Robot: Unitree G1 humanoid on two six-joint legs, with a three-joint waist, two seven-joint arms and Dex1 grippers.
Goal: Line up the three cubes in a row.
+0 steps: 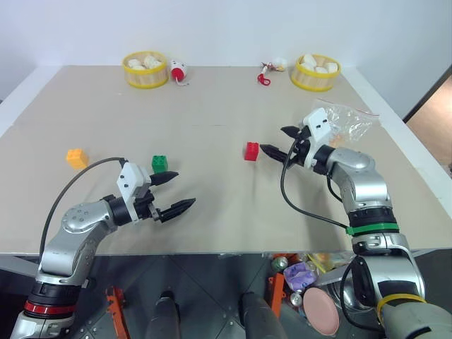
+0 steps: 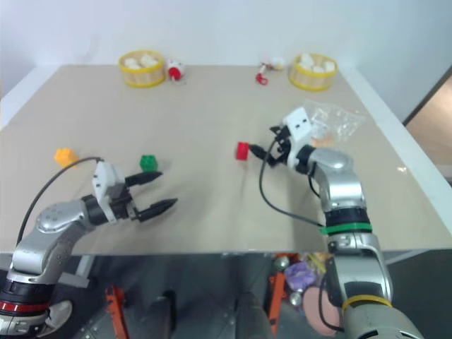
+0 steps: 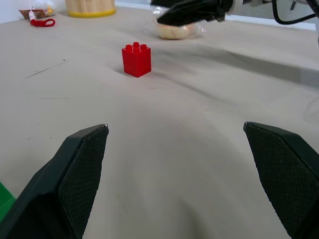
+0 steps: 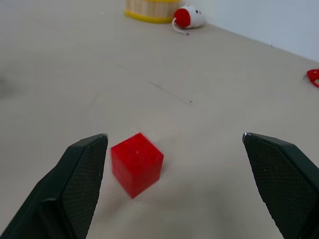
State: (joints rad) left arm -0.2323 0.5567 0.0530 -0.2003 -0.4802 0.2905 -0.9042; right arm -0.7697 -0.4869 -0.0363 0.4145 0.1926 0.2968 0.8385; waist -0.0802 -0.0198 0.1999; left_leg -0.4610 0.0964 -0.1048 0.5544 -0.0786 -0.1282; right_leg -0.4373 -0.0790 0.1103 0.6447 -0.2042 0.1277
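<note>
red cube (image 1: pixel 251 151) stands on the table (image 1: pixel 212 120), just beside the tips of the right pincer (image 1: pixel 278 140), on the side toward the robot's left. right pincer fingers stand wide apart, holding nothing, pointing roughly level at the cube; contact cannot be confirmed. right arm is the nearer. green cube (image 1: pixel 159 163) sits just beyond the left pincer (image 1: pixel 174 191), also spread wide and empty. orange-yellow cube (image 1: pixel 76 158) lies further left, well apart from the red one. clear bag (image 1: pixel 347 121) lies behind the right wrist; nothing blocks the path between red and green.
</note>
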